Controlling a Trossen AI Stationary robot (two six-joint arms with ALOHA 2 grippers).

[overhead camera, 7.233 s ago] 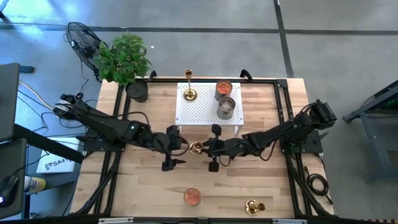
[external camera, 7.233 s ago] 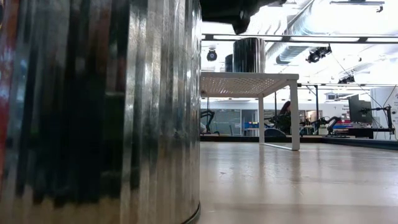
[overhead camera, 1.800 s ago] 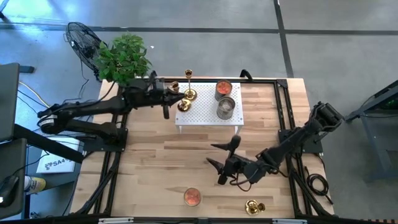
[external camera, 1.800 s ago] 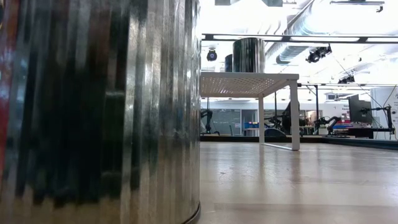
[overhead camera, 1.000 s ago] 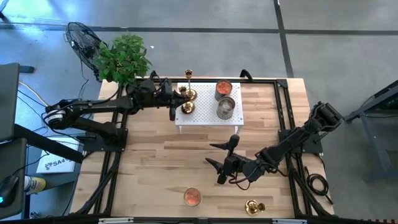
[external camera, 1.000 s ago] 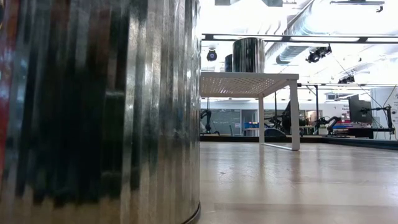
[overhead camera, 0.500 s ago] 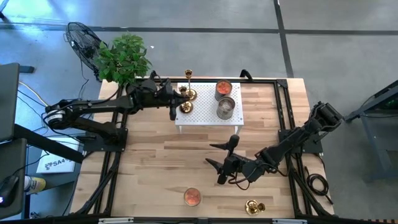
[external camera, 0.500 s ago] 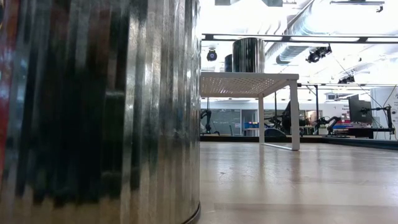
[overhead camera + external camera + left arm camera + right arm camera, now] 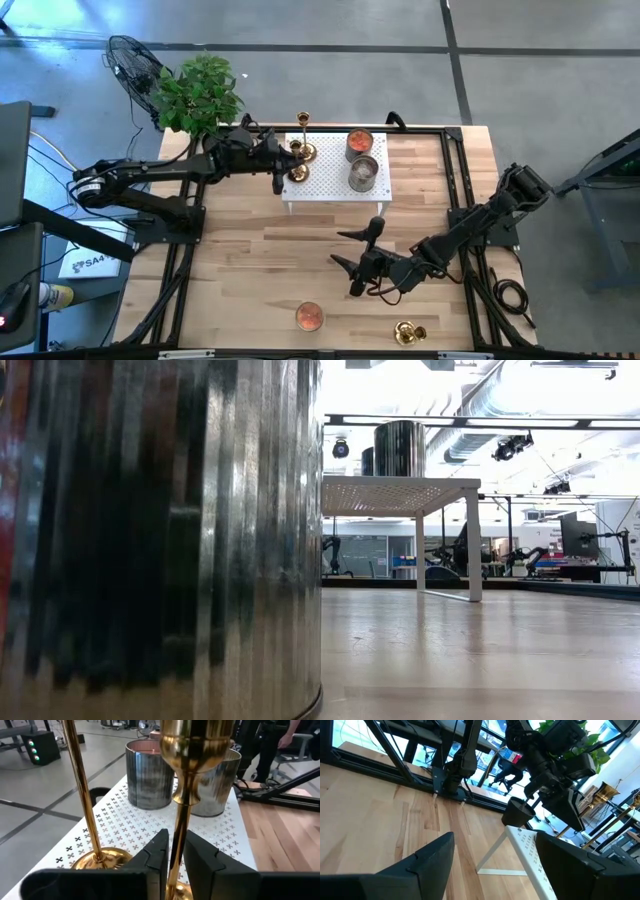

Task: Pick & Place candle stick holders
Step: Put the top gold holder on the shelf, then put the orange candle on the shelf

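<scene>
A gold candle stick holder stands on the white perforated stand, near its left edge. My left gripper is shut around its thin stem. A taller candle stick holder stands on its round base just beyond it on the stand. Another candle stick holder sits near the table's near edge. My right gripper hovers open over the table's middle with nothing between its fingers. My left gripper has the holder's thin stem between its two fingers, high up, just below the cup. The fingers come in level from the table's left side, across the stem. The holder stands upright with its base on the white stand.
Two metal candle tins stand on the stand to the right of the holders. A third tin sits near the table's near edge and fills the low view's left. A potted plant stands at the far left corner.
Nearly two seconds ago my left gripper carried the holder from the table's middle over onto the stand. In the last second neither arm has visibly moved.
</scene>
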